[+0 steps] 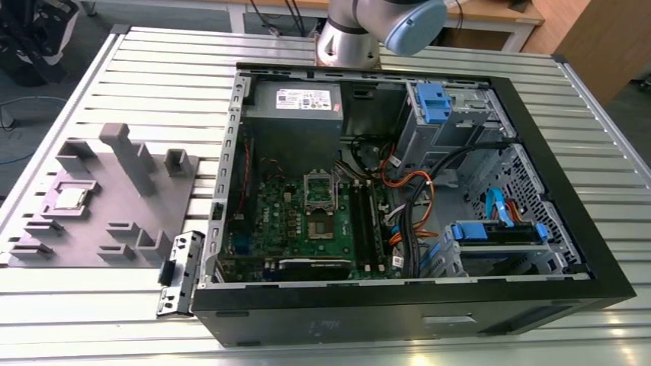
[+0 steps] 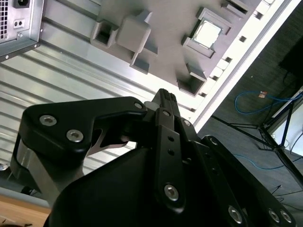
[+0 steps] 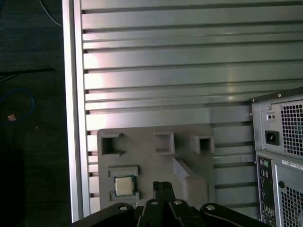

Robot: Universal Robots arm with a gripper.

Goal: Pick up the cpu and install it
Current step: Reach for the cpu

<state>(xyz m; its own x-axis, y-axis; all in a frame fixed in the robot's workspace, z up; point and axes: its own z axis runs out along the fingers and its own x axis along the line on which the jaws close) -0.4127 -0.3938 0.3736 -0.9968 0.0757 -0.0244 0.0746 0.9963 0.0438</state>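
The cpu [image 1: 69, 200] is a small silvery square chip lying in a recess of the grey holder block [image 1: 112, 164], at the exterior view's left on the slatted table. It also shows in the second wrist view as the cpu [image 2: 208, 34] and in the first wrist view as the cpu [image 3: 124, 186]. My gripper [image 3: 161, 186] hovers well above the table, beside the chip and apart from it. In the second wrist view the gripper [image 2: 163, 94] has its black fingers pressed together with nothing between them. The motherboard's socket [image 1: 320, 187] lies uncovered inside the case.
An open black computer case [image 1: 529, 290] takes up the middle and right of the table, with cables, blue drive brackets and a power supply [image 1: 295, 99] inside. A loose metal bracket [image 1: 178, 271] lies by the case's near left corner. The arm's base [image 1: 351, 38] stands behind the case.
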